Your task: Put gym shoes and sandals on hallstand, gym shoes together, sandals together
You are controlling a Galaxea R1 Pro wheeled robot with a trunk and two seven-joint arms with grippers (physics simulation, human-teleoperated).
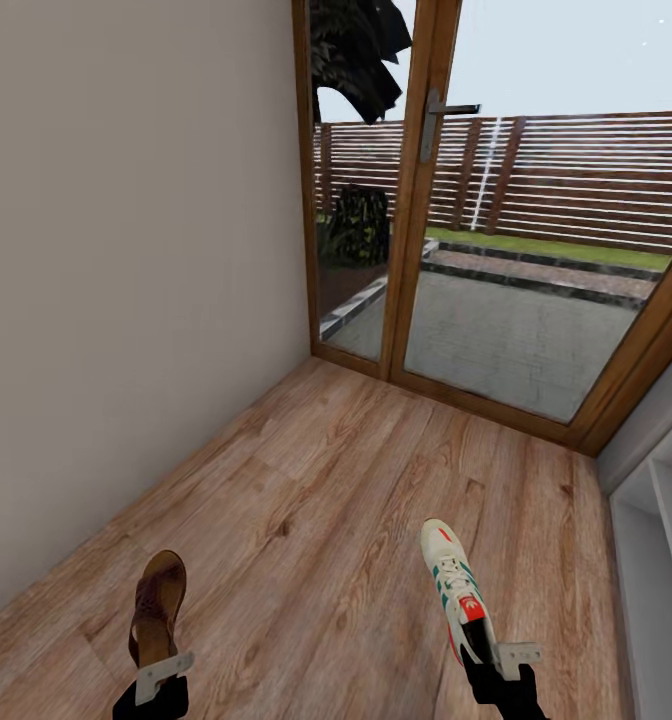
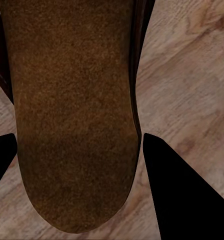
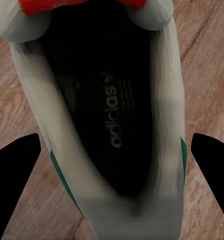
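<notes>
One brown leather-look sandal and one cream-white low sneaker with green side stripes, white laces and a red-orange tongue patch are in sight, each carried by one arm above the light brown wood-plank corridor floor. The left gripper holds the sandal by its heel end, toe pointing away from the robot; in the left wrist view the brown insole sits between the two black fingertips, which press against its sides. The right gripper holds the sneaker by its heel, toe pointing forward and slightly left; in the right wrist view the dark inner sole with printed lettering lies between the black fingertips, though whether they touch the shoe's sides cannot be told from that view.

The two shoes are well apart, with bare floor between and ahead of them. A plain beige wall bounds the floor on the left. Ahead, a wooden-framed glass door with one metal handle closes the corridor; beyond the glass are paving, grass and a slatted fence. At the right edge, part of a pale grey-white shelf unit stands on the floor.
</notes>
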